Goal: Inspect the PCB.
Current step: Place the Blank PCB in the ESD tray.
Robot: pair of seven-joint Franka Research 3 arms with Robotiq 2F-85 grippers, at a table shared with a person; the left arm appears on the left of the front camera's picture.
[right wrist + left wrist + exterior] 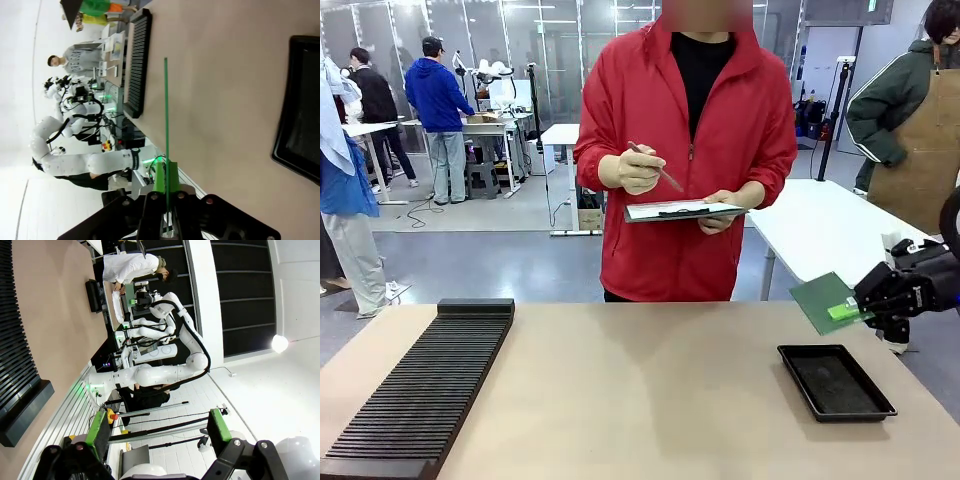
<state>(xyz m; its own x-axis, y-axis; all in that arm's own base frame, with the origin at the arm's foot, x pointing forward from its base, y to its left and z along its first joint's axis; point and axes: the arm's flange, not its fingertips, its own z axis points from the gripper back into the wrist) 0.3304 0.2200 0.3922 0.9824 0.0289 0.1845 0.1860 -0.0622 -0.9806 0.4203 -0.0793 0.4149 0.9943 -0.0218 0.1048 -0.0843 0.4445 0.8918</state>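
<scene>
Grey floor, white tables, glass partitions behind, bright ceiling lights.

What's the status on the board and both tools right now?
Right tool shut on the PCB, held off the table's right edge beyond the black tray. Left tool open, empty. Person's clipboard well clear.

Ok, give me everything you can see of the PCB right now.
The PCB is a thin, flat green rectangular board held in the air by the right pincer, whose green pads clamp one short end. In the front view it hangs at the table's right edge, beyond the black tray and tilted, touching neither. Its visible face looks plain matte green. The right wrist view shows it edge-on as a thin straight green line running away from the pads, so it looks unbent. Nothing else touches it.
</scene>
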